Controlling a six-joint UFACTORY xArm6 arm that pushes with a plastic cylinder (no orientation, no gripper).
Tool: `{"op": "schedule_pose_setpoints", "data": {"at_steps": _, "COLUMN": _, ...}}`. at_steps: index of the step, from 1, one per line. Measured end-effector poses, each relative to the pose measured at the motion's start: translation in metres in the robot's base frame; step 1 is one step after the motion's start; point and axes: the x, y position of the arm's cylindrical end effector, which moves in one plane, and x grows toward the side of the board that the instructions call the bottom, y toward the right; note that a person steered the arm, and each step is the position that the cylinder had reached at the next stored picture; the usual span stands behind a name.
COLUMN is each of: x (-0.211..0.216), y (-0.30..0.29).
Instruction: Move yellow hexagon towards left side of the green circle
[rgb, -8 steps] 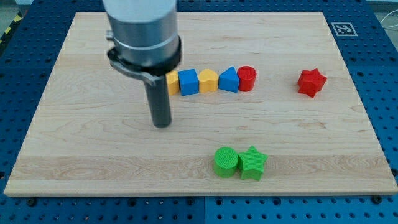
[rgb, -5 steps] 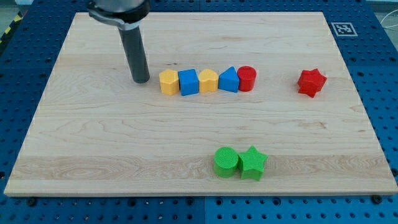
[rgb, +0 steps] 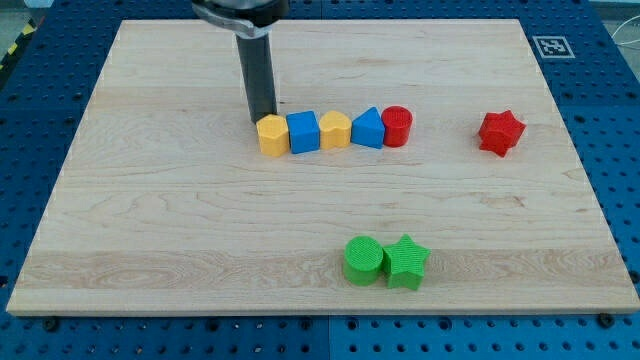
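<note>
**Tip set behind the yellow hexagon; the push toward the green circle has yet to show**

There is no claw on this arm, so nothing can be said of one opening or holding anything; the arm ends in a dark rod, and my tip (rgb: 263, 119) rests on the table (rgb: 150, 220) at the upper edge of the yellow hexagon (rgb: 271, 135), touching it or very nearly so, on the side toward the view's top.

The yellow hexagon sits at the left end of a tight row of five blocks. Beside it to the view's right come a blue cube (rgb: 303, 132), a second yellow block (rgb: 335, 131) with a pointed top, a blue triangle (rgb: 368, 128) and a red cylinder (rgb: 397, 127), each touching or almost touching its neighbour. A red star (rgb: 501, 133) lies well apart at the view's right.

The green circle (rgb: 364, 260) is near the view's bottom, with a green star (rgb: 407, 262) touching its right side. The spot to its left is where the hexagon should end up.

By my judgement the task is barely begun: the hexagon is in the row, well apart from the green circle. What is left is nearly everything: a push down and to the right across the table, without dragging the blue cube along, stopping just left of the circle.
</note>
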Motion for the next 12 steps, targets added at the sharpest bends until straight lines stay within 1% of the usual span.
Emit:
{"op": "schedule_pose_setpoints", "data": {"at_steps": 3, "x": 0.046, "y": 0.003}}
{"op": "schedule_pose_setpoints", "data": {"at_steps": 4, "x": 0.056, "y": 0.012}}
{"op": "schedule_pose_setpoints", "data": {"at_steps": 5, "x": 0.056, "y": 0.015}}
{"op": "schedule_pose_setpoints", "data": {"at_steps": 7, "x": 0.056, "y": 0.049}}
{"op": "schedule_pose_setpoints", "data": {"at_steps": 8, "x": 0.058, "y": 0.075}}
{"op": "schedule_pose_setpoints", "data": {"at_steps": 11, "x": 0.099, "y": 0.132}}
{"op": "schedule_pose_setpoints", "data": {"at_steps": 12, "x": 0.108, "y": 0.135}}
